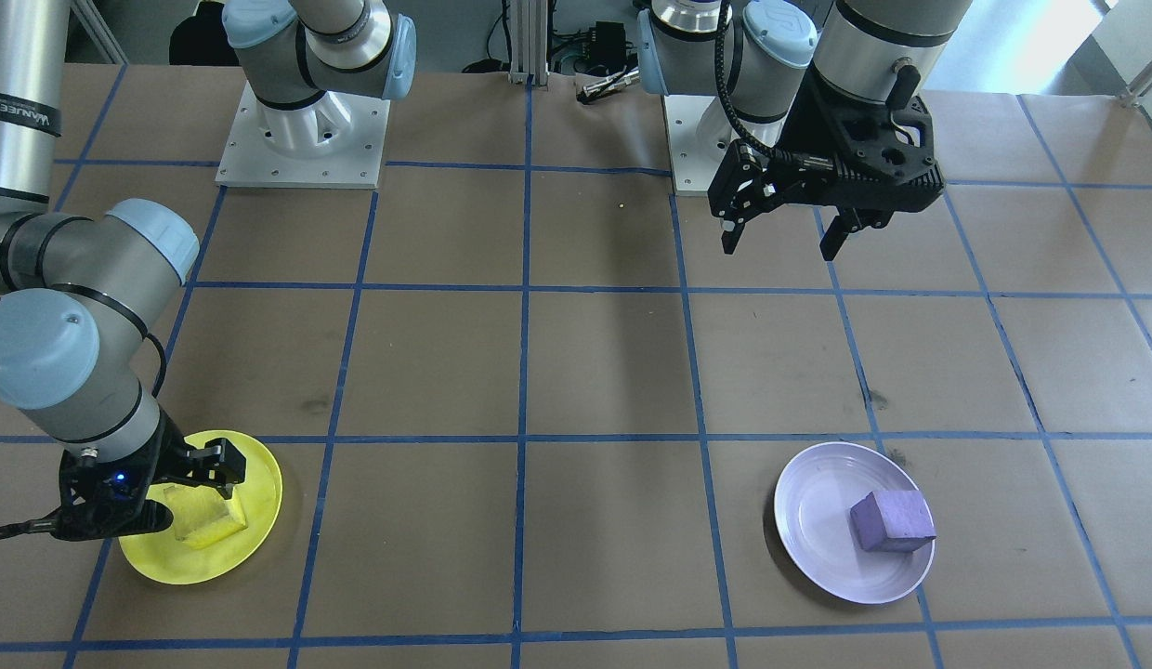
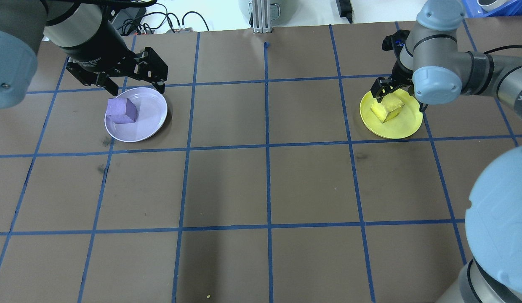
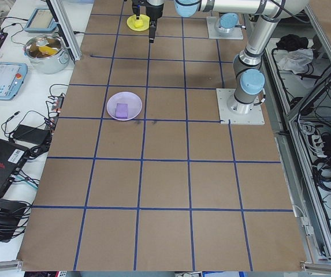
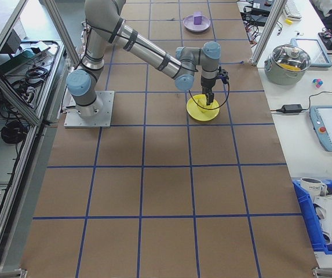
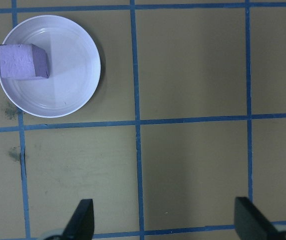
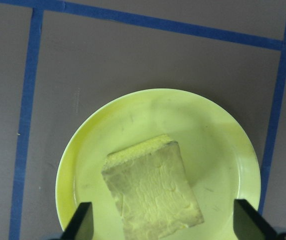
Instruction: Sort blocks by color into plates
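From my station I see that both blocks already lie in the plates of their own colour. The purple block (image 2: 121, 111) rests in the lavender plate (image 2: 149, 120), toward its left part in the overhead view. My left gripper (image 2: 135, 86) hangs above the table to the right of this plate and nearer to me, with its jaws spread wide and nothing between them. In the left wrist view the plate and the block lie far to one side of the fingers, not between them, so this arm is clear of its block.

The yellow block (image 6: 152, 190) lies inside the yellow plate (image 6: 232, 145), standing a little turned against the plate. My right gripper (image 2: 385, 90) is directly above it. In the right wrist view the two fingertips (image 6: 83, 220) stand wide to each side of the block and do not touch it, so I judge this gripper as open and the block as released.

So the relation that matters is vertical: the yellow block is straight below the right gripper. I think the next move is only a straight lift up, without side motion, so a finger does not push the block or the plate.
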